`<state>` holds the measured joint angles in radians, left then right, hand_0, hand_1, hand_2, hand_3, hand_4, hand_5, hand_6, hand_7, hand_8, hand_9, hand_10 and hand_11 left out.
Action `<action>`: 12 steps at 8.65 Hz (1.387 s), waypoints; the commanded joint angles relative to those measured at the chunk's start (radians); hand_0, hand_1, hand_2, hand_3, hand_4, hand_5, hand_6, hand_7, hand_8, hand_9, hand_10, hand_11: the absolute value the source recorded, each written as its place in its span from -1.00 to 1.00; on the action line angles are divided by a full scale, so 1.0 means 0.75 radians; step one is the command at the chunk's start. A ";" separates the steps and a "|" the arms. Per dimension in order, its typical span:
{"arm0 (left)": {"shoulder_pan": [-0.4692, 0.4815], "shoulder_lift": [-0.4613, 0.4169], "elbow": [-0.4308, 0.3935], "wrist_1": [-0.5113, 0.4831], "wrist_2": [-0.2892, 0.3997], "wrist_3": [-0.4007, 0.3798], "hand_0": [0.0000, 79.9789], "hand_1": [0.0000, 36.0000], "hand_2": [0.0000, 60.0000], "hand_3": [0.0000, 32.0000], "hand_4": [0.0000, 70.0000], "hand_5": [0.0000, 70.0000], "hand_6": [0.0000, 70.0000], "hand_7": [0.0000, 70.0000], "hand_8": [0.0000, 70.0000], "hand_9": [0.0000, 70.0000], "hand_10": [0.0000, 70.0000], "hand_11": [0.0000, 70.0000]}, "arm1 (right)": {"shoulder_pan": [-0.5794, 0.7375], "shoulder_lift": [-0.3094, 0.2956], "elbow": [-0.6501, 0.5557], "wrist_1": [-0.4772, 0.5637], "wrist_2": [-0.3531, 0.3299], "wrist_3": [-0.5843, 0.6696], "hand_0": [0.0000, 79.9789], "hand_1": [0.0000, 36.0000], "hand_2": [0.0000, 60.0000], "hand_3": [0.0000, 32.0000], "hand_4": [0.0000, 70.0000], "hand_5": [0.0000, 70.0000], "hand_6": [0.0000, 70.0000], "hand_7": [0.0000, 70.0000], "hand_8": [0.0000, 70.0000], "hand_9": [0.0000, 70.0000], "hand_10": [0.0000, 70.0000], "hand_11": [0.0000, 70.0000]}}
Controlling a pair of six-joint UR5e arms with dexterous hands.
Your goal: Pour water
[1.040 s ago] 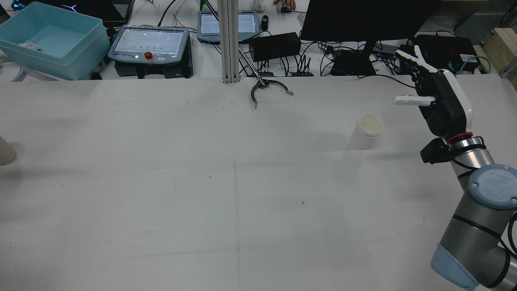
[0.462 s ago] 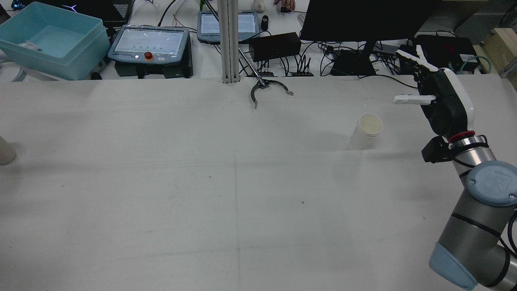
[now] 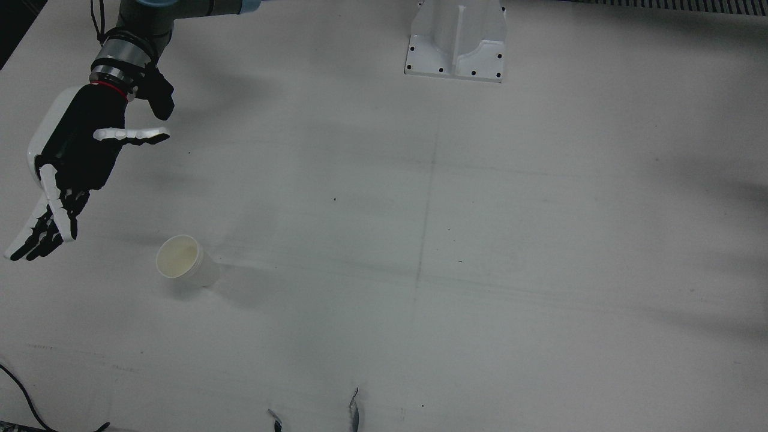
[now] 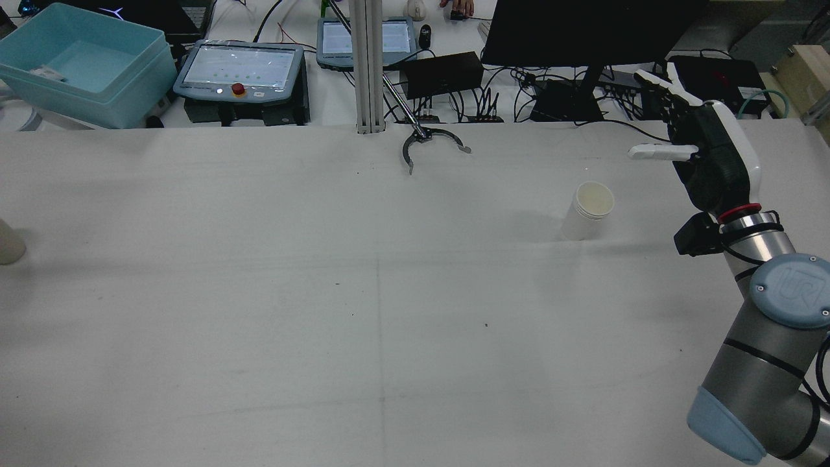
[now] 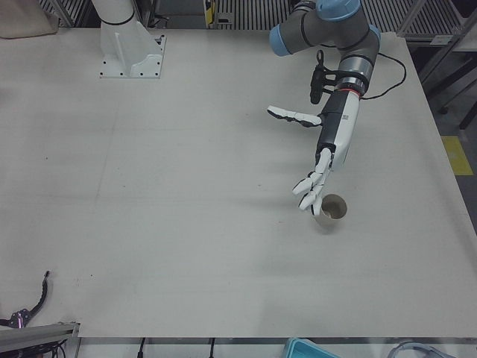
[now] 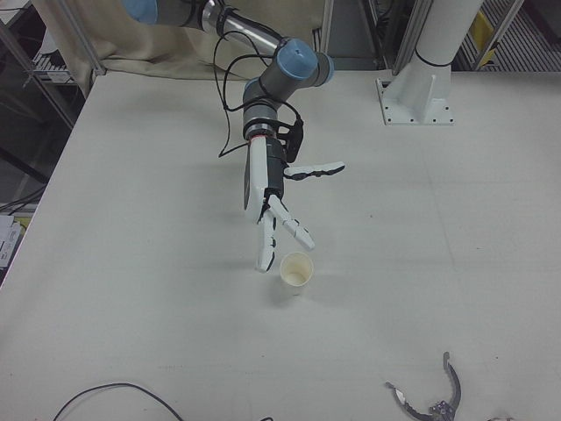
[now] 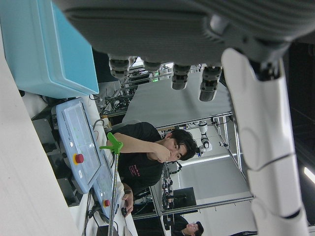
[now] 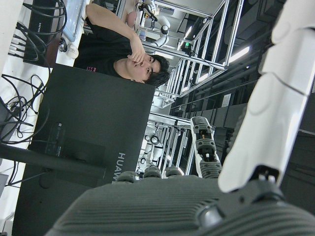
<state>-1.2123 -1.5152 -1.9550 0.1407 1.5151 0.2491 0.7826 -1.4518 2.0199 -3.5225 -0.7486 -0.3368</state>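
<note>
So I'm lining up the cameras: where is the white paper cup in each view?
Front view: paper cup lower left, below the right hand.
Rear view: cup right of centre, left of that hand.
Left-front view: cup right of centre.
Right-front view: cup centre.
Left hand view, right hand view: not in them.
Shared landmark: the open right hand, nearest the cup.

A cream-white cup point(image 3: 179, 263) stands on the pale grey table point(image 3: 480, 240), beside a black-and-white right hand point(image 3: 66, 162).
</note>
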 commanded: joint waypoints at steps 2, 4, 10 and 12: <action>-0.030 0.071 -0.021 -0.073 0.025 0.001 0.41 -0.07 -1.00 -0.45 -0.75 -0.49 -1.00 -0.55 -1.00 -0.95 -0.91 -0.80 | 0.010 -0.005 0.064 -0.012 0.000 -0.009 0.36 -0.39 -1.00 -1.00 -0.61 -0.80 -0.98 -0.97 -0.96 -0.98 -1.00 -1.00; -0.018 0.079 0.004 -0.079 0.046 0.026 0.40 -0.08 -1.00 -0.39 -0.76 -0.52 -1.00 -0.57 -1.00 -0.95 -0.90 -0.78 | 0.049 -0.038 0.062 -0.036 0.000 0.007 0.35 -0.41 -1.00 -1.00 -0.61 -0.81 -0.98 -1.00 -0.97 -0.97 -1.00 -1.00; -0.022 0.034 0.211 -0.275 0.038 0.181 0.54 0.26 -1.00 -0.60 -0.83 -0.76 -1.00 -0.68 -1.00 -0.98 -0.98 -0.88 | 0.408 -0.042 0.068 -0.034 -0.194 -0.168 0.33 -0.40 -1.00 -1.00 -0.62 -0.97 -1.00 -1.00 -0.99 -0.98 -1.00 -1.00; -0.024 -0.009 0.332 -0.324 0.025 0.193 0.41 0.04 -1.00 -0.53 -0.88 -0.89 -1.00 -0.76 -1.00 -0.99 -0.98 -0.90 | 0.468 -0.048 0.066 -0.034 -0.249 -0.177 0.31 -0.43 -1.00 -1.00 -0.62 -0.95 -1.00 -1.00 -0.99 -0.97 -1.00 -1.00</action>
<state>-1.2294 -1.4936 -1.8007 -0.0548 1.5433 0.3722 1.0720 -1.4844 2.0704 -3.5487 -0.8842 -0.4471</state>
